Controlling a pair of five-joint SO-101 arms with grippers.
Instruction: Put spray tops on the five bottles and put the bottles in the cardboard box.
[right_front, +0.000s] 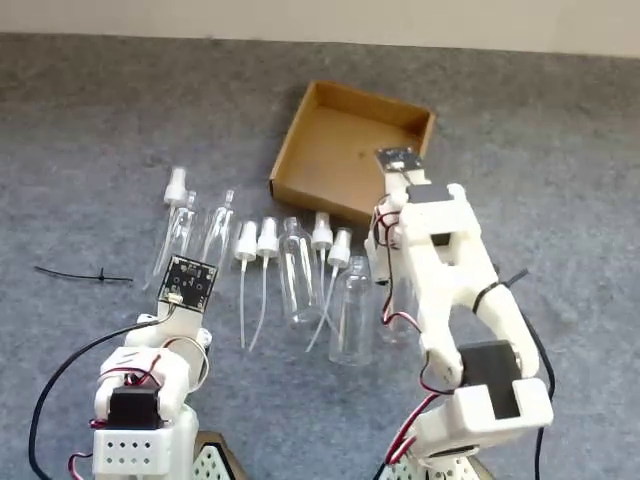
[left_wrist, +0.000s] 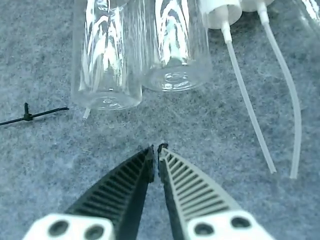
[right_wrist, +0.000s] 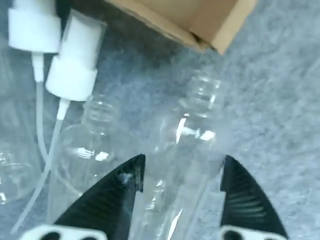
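inside the wide-open right hand (right_wrist: 182, 160): an uncapped clear plastic bottle (right_wrist: 192, 125), lying flat; brown cardboard box (right_wrist: 225, 25) just beyond. step, likely: grasping a bottle for capping. next: close on its body. left hand (left_wrist: 155, 149) pinched closed, empty.

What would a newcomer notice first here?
The row of clear plastic bottles and loose white spray tops lying on the grey carpet near the open brown cardboard box. Next, the right gripper is open around one uncapped bottle, while the left gripper is shut above bare carpet.
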